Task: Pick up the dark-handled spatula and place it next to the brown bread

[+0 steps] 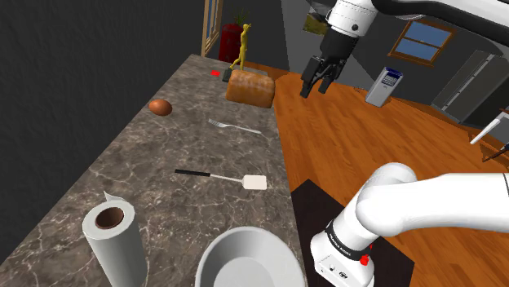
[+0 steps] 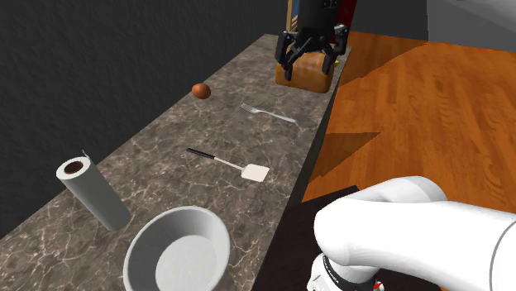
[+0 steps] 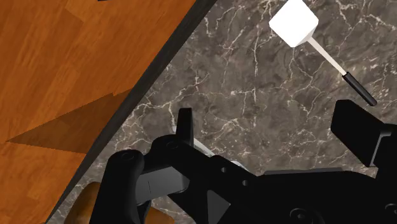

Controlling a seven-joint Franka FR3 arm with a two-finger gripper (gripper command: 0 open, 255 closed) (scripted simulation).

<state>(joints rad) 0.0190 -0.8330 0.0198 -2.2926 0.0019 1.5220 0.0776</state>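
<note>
The black gripper [image 1: 317, 84] hangs in the air near the counter's edge, its two fingers apart and clasping nothing, close to the one brown bread loaf [image 1: 250, 87]. One spatula [image 1: 219, 176] (dark handle, white blade) lies flat on the marble counter [image 1: 155, 151], well apart from the loaf. One fork [image 1: 235, 126] lies between them. Also there: one brown egg [image 1: 161, 107], one paper towel roll [image 1: 114, 236], and one bowl [image 1: 245, 259], its plain inside showing.

Fork [image 1: 234, 126], egg [image 1: 161, 107], paper roll [image 1: 114, 236] and bowl [image 1: 245, 262] share the counter [image 1: 163, 151].
</note>
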